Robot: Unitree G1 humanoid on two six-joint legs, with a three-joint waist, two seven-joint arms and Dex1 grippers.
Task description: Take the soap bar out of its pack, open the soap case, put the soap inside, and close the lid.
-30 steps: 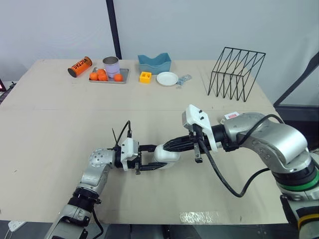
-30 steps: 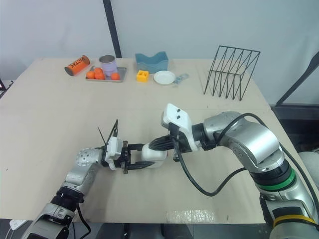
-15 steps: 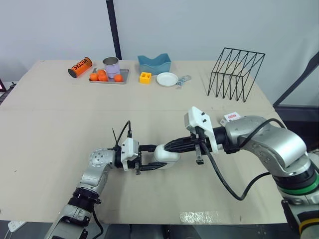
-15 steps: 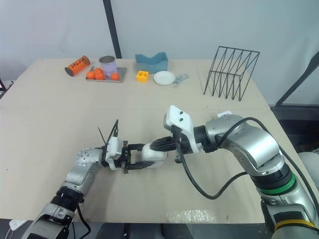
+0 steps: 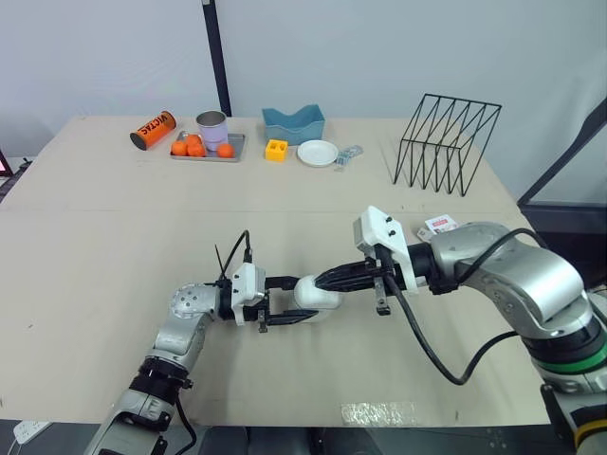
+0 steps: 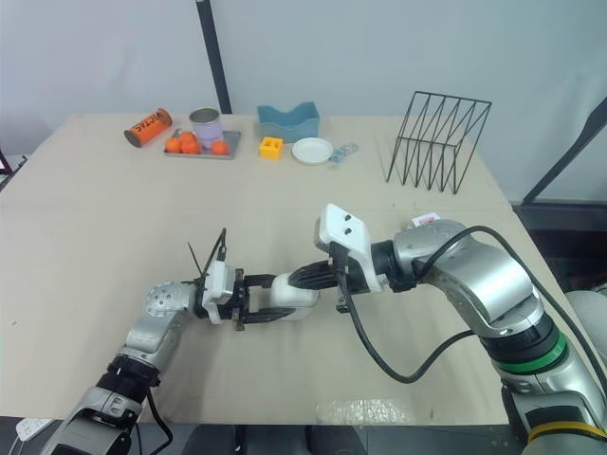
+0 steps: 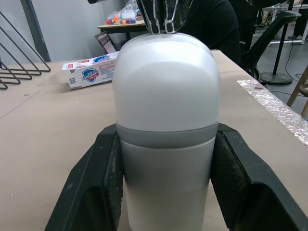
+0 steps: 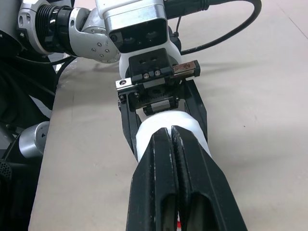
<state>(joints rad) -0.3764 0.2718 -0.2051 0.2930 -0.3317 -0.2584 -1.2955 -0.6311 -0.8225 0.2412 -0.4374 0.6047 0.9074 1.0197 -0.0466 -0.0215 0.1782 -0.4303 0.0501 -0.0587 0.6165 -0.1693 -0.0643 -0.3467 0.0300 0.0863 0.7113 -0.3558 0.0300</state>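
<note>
In the left eye view, the case (image 5: 318,294) is seen close to the table (image 5: 114,246), clamped at its lower half between the two fingers of the left hand (image 5: 302,300). The right hand (image 5: 325,281), its fingers pressed together with nothing made out between them, is set with its tips on the top of the case's lid. The pack (image 5: 438,225) lies on the table just behind the right forearm. In the right eye view the same arrangement is given, with the pack partly hidden behind that arm. A swing of the forearm could therefore knock the pack away. In the left wrist view, the seam between lid and base is shown, which the head views do not resolve. The pads (image 7: 101,183) are seen to grip below it, so the lid is left free. The shell looks smooth and rounded, so an off-centre push could slide the tips off the dome or twist the case out of the grip. In the right wrist view, the closed fingers (image 8: 159,192) are shown meeting the case's top, but the seam is hidden there. What the case contains cannot be told.
</note>
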